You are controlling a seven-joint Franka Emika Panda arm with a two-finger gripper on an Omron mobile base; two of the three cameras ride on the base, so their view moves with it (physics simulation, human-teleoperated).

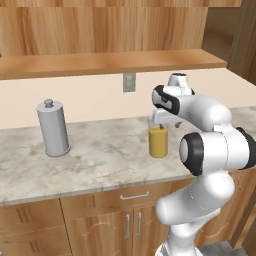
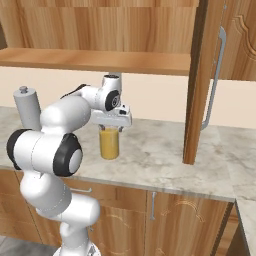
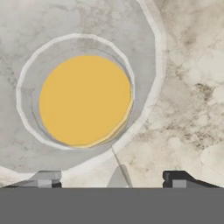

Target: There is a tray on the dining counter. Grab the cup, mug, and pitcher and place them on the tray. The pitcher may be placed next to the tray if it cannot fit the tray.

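The pitcher (image 1: 158, 142) of orange-yellow liquid is seen upright on the marbled stone counter (image 1: 100, 155), near the middle of the top and back from its front edge. The gripper (image 1: 163, 125) is held directly over the pitcher's mouth, pointing down. In the hand view the pitcher (image 3: 85, 100) is viewed from straight above: a round orange disc ringed by clear glass, sitting up and to the left of centre.

Two dark fingertips (image 3: 177, 178) are noted at the bottom of the hand view, set wide apart. The jaws are spread; nothing is clamped between them. Whether a finger touches the glass rim cannot be told from the base views, where the hand's body covers the top of the pitcher (image 2: 109, 143).

Surroundings: a grey metal cylinder (image 1: 53, 128) with a knob stands upright on the same counter, well apart to the left of the pitcher. A wall outlet (image 1: 129, 82) is set on the beige backsplash behind. A wooden shelf (image 1: 110, 62) runs above the counter. In the right base view an open cabinet door (image 2: 202, 80) with a long metal handle (image 2: 214, 75) hangs edge-on to the right of the pitcher, apart from it. Drawers and cupboard doors (image 1: 132, 222) are seen below the counter. The arm's elbow partly screens the cylinder (image 2: 28, 107) in the right base view.
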